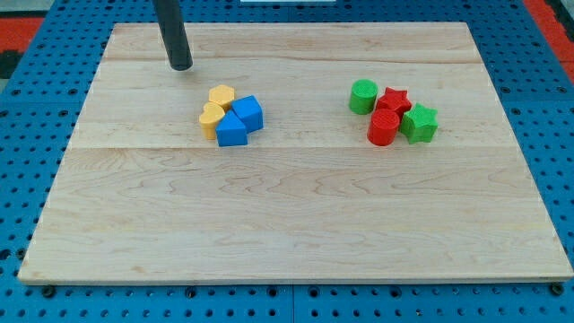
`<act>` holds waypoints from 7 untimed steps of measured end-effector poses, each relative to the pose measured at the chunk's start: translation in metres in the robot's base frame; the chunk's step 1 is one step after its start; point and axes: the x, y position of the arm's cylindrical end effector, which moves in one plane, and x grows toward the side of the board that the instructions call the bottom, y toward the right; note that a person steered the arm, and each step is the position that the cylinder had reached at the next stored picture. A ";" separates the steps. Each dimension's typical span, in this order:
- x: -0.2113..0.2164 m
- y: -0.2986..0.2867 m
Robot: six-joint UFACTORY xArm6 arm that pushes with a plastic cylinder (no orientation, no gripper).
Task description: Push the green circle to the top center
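Observation:
The green circle (363,96) is a short green cylinder at the view's right of centre, in the upper half of the wooden board (287,215). It touches a red star (393,100) on its right. My tip (181,65) rests on the board near the view's top left, far to the left of the green circle and above-left of the yellow and blue cluster.
A red cylinder (383,127) and a green star (419,123) sit just below-right of the green circle. Two yellow blocks (221,95) (213,117) and two blue blocks (247,113) (230,130) cluster left of centre. A blue pegboard (556,108) surrounds the board.

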 end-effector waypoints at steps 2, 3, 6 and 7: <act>-0.043 0.102; -0.054 0.131; 0.033 0.114; 0.073 0.130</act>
